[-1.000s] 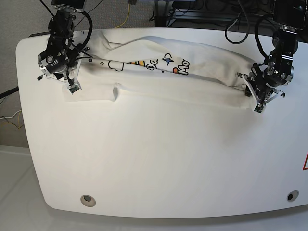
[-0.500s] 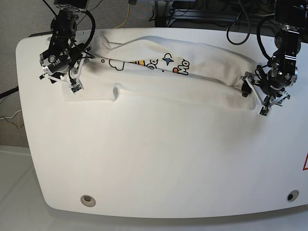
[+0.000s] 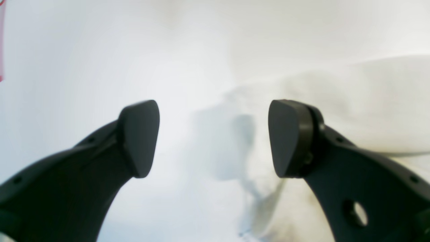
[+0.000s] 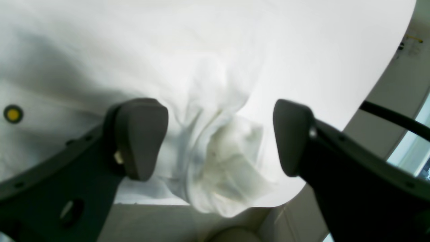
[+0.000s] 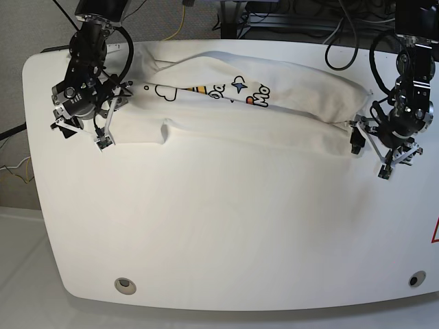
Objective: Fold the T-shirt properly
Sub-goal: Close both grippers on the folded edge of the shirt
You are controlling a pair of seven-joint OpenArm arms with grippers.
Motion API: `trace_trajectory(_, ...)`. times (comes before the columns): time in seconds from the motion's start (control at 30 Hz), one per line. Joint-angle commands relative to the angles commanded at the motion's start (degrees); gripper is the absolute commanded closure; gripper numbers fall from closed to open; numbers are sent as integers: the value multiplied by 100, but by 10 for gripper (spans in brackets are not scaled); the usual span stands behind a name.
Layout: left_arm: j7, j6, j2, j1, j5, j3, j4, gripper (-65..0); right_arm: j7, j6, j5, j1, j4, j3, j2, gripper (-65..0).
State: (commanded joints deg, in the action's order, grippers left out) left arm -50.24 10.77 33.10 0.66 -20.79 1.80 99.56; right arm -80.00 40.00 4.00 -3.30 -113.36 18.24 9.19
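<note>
Shirt [image 5: 274,110] print [image 5: 226,91] partly folded under, lettering unreadable. Left wrist view blurred; shirt edge [image 3: 352,111] soft. Right wrist view: bunched cloth [image 4: 218,161] out of focus.

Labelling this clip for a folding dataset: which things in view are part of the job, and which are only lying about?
Part of the job:
T-shirt, stretched along the table's far side
left tool, open beside the shirt's end
right tool, open beside the other end

Only lying about:
table
yellow cable behind the table
black cables behind the table
</note>
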Motion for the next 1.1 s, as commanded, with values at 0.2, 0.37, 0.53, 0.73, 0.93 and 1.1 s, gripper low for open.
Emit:
trace_trajectory(0.2,-97,0,-18,-176,-26,0,0,-481,0,0,-26,18,-123,0,0,-501)
trace_trajectory(0.37,-211,-9,-220,-167,-9,-70,88,-479,0,0,-62,9,-132,0,-9,-477)
trace_trajectory(0.53,-624,0,-492,-141,-9,-70,343,-453,0,0,-62,-97,-176,9,-18,-312)
trace_trajectory(0.73,-923,9,-668,-44,-9,-70,607,-291,0,0,-62,-193,-202,9,-70,-42)
trace_trajectory(0.93,-941,-18,-668,105,-18,-70,615,-86,0,0,-62,-316,-202,149,-176,-13)
trace_trajectory(1.1,-941,-18,-730,308,-9,-70,607,-21,0,0,-62,-413,-193,193,-176,-13)
